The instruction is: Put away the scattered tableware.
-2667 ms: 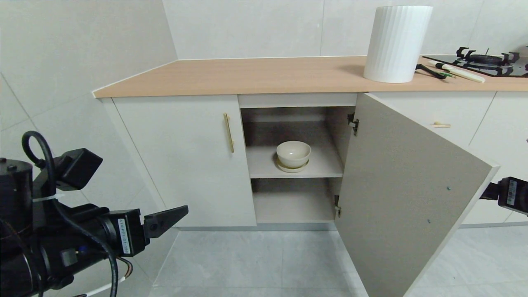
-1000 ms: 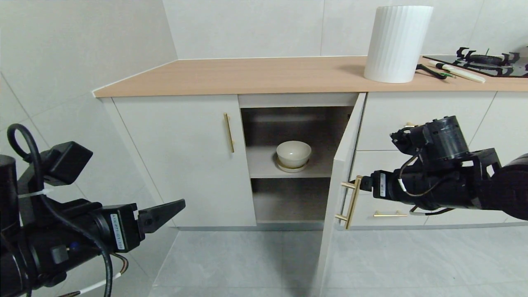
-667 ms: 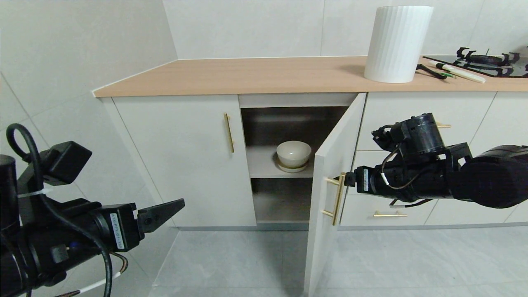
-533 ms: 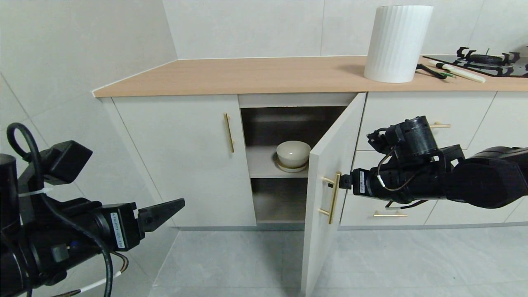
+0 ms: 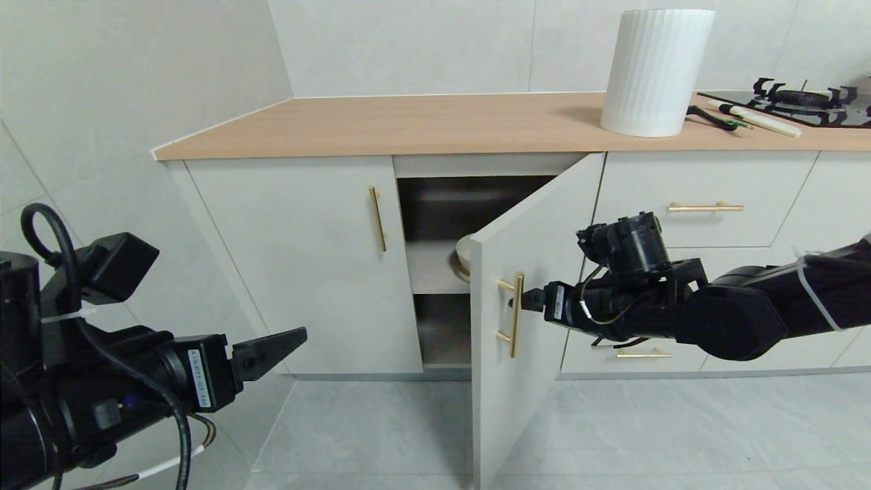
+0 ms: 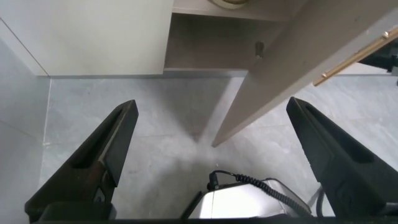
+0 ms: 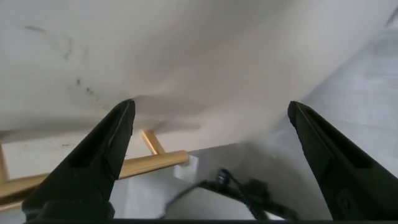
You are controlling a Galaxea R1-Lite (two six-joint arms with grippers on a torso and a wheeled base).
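Note:
A cream bowl on a plate [image 5: 463, 257] sits on the upper shelf of the open cabinet, mostly hidden behind the half-shut door [image 5: 517, 231]. My right gripper [image 5: 525, 300] is against the door's front at its gold handle [image 5: 515, 314]. In the right wrist view this gripper [image 7: 211, 118] is open, with the door face ahead and the gold handle [image 7: 93, 171] between its fingers. My left gripper [image 5: 299, 335] hangs low at the left, away from the cabinet. Seen from the left wrist, it [image 6: 211, 106] is open and holds nothing, above the floor before the door [image 6: 298, 68].
A tall white ribbed container [image 5: 654, 71], utensils [image 5: 752, 117] and a stove [image 5: 803, 99] are on the wooden counter [image 5: 408, 126]. The left cabinet door [image 5: 299, 258] is closed. Drawers [image 5: 704, 206] lie right of the swinging door. Grey tiled floor [image 5: 381, 429] lies below.
The cabinet door has swung from wide open to about half shut, with my right gripper moving left at its handle. The bowl is now mostly covered. My left arm has barely moved.

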